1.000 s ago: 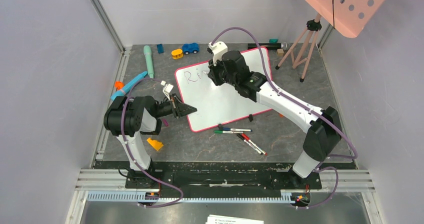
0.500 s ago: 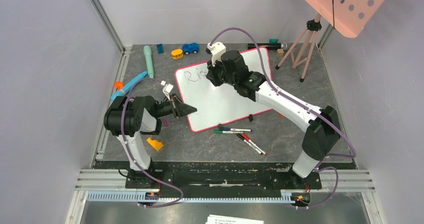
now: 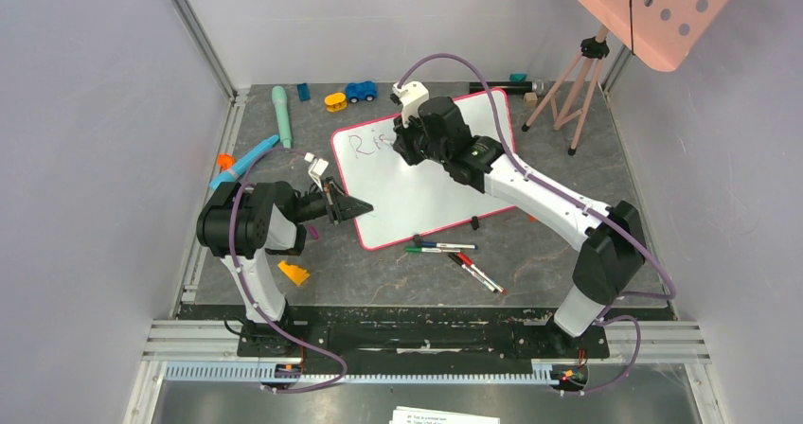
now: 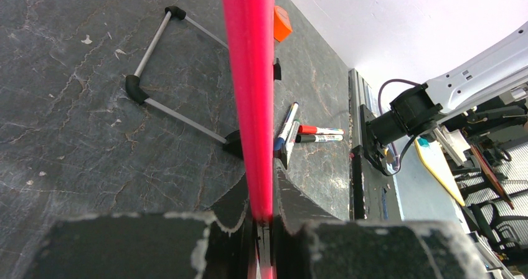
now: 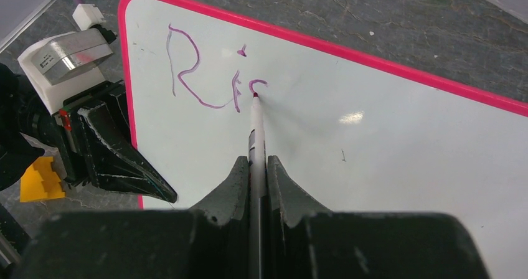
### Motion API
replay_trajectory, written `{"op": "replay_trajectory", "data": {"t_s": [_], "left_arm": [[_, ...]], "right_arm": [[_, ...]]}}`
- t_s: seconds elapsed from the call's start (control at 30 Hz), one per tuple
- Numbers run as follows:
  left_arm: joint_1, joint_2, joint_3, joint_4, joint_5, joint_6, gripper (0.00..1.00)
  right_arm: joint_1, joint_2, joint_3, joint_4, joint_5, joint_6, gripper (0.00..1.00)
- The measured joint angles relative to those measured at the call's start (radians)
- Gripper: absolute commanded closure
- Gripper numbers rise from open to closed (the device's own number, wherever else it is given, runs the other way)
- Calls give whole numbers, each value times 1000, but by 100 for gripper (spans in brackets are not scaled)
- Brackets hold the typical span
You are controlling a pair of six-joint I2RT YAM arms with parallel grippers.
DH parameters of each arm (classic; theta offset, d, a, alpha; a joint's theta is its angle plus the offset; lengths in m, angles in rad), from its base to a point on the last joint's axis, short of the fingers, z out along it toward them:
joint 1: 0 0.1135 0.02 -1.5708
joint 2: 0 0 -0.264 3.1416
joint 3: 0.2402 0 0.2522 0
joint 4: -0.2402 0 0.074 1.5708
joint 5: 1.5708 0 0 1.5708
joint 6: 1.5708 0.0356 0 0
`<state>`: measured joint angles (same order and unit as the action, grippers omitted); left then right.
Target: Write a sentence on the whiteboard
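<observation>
1. Two pincers are at work. The left pincer (image 4: 264,220) is clamped on the pink-red rim of the whiteboard (image 3: 417,197), at its left edge.
2. The right pincer (image 5: 256,167) is closed around a marker (image 5: 255,126), whose tip touches the board.
3. The whiteboard sits askew mid-tabletop (image 3: 540,254). The sentence (image 5: 208,80) reads "Ri" plus a partial third letter, near the board's far left corner.
4. Spare markers (image 3: 459,256) lie just beside its near edge.

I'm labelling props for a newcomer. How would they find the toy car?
Start at the whiteboard in the middle and look just beyond its far edge, near the left corner. Three small toys lie in a row there; the car is the blue one at the right end, beside the yellow block, while the blue block at the left end is plain.
</observation>
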<state>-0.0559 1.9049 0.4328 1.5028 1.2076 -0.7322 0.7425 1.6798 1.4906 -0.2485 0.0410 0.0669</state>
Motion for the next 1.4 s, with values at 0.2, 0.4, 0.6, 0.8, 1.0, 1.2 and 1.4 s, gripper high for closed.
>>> {"op": "replay_trajectory", "data": {"t_s": [0.2, 0.4, 0.6, 0.8, 1.0, 1.2, 1.4], "left_arm": [[0, 0, 0, 0, 0, 0, 98], [0, 0, 0, -1, -1, 0, 98], [0, 0, 0, 0, 0, 0, 98], [0, 0, 0, -1, 0, 0, 98], [0, 0, 0, -1, 0, 0, 98], [0, 0, 0, 0, 1, 0, 98], [0, 0, 0, 0, 1, 0, 98]], "right_arm": [[2, -5, 0, -9, 28, 0, 100], [2, -10, 0, -18, 41, 0, 100], [2, -26, -23, -23, 58, 0, 100], [1, -39, -49, -23, 56, 0, 100], [1, -43, -64, -23, 33, 4, 100], [0, -43, -65, -22, 6, 12, 100], [-1, -35, -60, -22, -23, 16, 100]]}}
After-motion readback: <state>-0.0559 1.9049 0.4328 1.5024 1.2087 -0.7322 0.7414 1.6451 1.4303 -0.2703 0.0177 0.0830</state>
